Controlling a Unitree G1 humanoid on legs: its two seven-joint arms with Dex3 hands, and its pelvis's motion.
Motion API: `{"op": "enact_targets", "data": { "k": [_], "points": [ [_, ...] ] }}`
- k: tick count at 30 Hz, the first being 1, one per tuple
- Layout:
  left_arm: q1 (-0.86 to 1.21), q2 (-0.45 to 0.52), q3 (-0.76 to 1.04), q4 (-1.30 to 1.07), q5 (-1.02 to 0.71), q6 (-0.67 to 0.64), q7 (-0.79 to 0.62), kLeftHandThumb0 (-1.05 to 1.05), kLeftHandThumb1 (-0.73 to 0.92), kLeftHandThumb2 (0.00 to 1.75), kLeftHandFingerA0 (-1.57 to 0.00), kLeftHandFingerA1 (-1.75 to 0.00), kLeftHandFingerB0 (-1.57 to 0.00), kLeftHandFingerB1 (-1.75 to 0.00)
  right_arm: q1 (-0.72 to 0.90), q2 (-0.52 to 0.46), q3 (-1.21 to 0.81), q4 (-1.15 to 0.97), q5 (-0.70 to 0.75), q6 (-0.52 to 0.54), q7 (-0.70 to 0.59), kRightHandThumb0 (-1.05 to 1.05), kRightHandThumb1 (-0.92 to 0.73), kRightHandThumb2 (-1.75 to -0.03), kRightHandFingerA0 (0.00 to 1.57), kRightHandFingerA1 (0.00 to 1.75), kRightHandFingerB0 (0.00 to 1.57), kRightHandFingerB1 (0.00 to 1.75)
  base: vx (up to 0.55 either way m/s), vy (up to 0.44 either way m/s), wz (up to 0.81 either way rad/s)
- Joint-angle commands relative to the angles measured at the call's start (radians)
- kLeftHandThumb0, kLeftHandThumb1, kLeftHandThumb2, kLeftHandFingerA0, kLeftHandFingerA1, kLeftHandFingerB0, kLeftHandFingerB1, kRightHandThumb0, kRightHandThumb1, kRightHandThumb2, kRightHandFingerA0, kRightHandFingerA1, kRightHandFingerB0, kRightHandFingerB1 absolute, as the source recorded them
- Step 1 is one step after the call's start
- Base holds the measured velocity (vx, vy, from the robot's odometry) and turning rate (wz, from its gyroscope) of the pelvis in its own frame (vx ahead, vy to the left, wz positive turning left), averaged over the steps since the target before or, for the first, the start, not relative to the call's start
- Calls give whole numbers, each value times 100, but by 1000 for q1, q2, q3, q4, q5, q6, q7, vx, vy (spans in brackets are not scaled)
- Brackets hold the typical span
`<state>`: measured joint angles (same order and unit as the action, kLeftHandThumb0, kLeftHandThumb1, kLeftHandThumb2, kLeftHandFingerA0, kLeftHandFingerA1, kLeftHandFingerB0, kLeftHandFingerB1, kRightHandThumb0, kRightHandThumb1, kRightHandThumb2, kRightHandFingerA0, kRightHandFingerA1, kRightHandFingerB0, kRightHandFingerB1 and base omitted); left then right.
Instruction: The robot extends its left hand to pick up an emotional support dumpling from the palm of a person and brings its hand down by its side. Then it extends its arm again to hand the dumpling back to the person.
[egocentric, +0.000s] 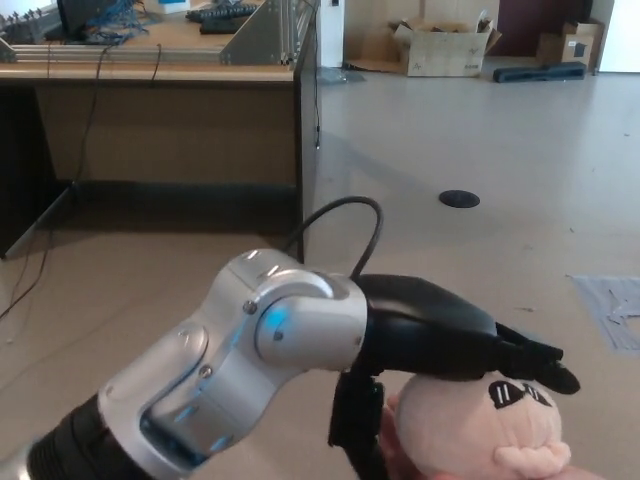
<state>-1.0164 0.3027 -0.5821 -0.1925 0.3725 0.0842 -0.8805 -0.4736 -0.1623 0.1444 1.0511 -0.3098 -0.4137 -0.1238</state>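
A pale pink plush dumpling (480, 440) with a sunglasses face sits at the bottom right of the head view, partly cut off by the lower edge. A bit of a person's hand (388, 435) shows at its left side. My left hand (450, 340) lies over the dumpling. Its black fingers (530, 358) stretch flat across the top, and the thumb (355, 425) hangs down along the left side. The fingers are spread, not closed around the plush. My silver left forearm (230, 380) fills the lower left. My right hand does not show.
A wooden desk (150, 70) with cables and an aluminium frame stands at the back left. Cardboard boxes (445, 45) rest on the floor at the back. A black floor disc (459, 199) and a grey taped patch (610, 305) lie to the right.
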Motion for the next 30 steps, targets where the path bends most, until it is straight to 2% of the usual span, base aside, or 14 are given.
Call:
{"op": "enact_targets", "data": {
  "k": [1,5,6,9,10,11,12,13,14,21,22,27,28,30],
  "points": [
    [58,-22,37,0,39,-105,129,-105,23,75,-28,-45,-32,-19,-27,-15,-9,5,11,15,5,-41,-50,-90,67,65,52,57,0,0,0],
    [86,-43,55,5,41,-107,158,-105,25,71,-35,-42,-45,-12,-28,-15,-9,6,11,15,5,-41,-50,-90,67,65,52,57,0,0,0],
    [106,-58,69,3,33,-101,180,-26,-20,68,-25,-56,-32,-52,-29,-15,-10,6,12,15,5,-41,-50,-90,67,65,52,57,0,0,0],
    [126,-74,84,8,42,-121,213,-25,-22,68,-29,-58,-35,-53,-31,-14,-10,8,11,15,4,-41,-50,-90,67,65,52,57,0,0,0],
    [131,-89,99,11,20,-95,209,-22,59,57,-98,-114,-89,-55,-34,-137,213,-1,-316,-200,-330,3,-70,-59,83,65,66,59,0,0,0],
    [132,-106,119,11,-13,-44,193,-21,59,57,-99,-99,-88,-53,-28,-70,102,9,-140,-89,-169,-40,-62,-59,67,45,68,45,0,0,0],
    [133,-114,129,8,-26,-17,189,-22,58,57,-100,-100,-90,-54,-28,-18,14,15,1,2,-34,-43,-51,-87,58,61,62,61,0,0,0],
    [138,-123,138,6,-28,-4,189,-22,58,57,-100,-100,-90,-54,-31,-17,12,17,7,9,-28,-43,-51,-87,58,61,62,61,0,0,0],
    [137,-134,151,-5,-29,32,183,-22,57,57,-99,-103,-91,-53,-31,-14,0,29,15,-8,-25,-35,-56,-57,73,48,73,50,0,0,0],
    [139,-183,220,-30,-80,137,163,-21,58,57,-94,-108,-90,-56,-33,-14,1,16,-3,-14,-26,-30,-56,-57,81,55,65,46,0,0,0],
    [140,-193,238,-35,-94,160,168,-20,59,58,-100,-118,-96,-57,-33,-13,-3,18,1,-19,-21,-31,-58,-58,82,54,65,45,0,0,0],
    [135,-206,277,-48,-126,218,167,-22,60,58,-101,-113,-97,-56,-28,-16,-6,22,5,-40,-13,-31,-58,-58,83,53,64,45,0,0,0],
    [108,-224,347,-38,-200,296,159,-25,62,59,-112,-82,-95,-55,-29,-20,0,18,-3,-40,-17,-31,-59,-58,88,52,66,45,0,0,0],
    [102,-235,376,-32,-231,311,160,-24,62,59,-112,-81,-94,-55,-28,-21,1,17,-4,-40,-17,-31,-59,-58,88,52,66,45,0,0,0]
  ]
}}
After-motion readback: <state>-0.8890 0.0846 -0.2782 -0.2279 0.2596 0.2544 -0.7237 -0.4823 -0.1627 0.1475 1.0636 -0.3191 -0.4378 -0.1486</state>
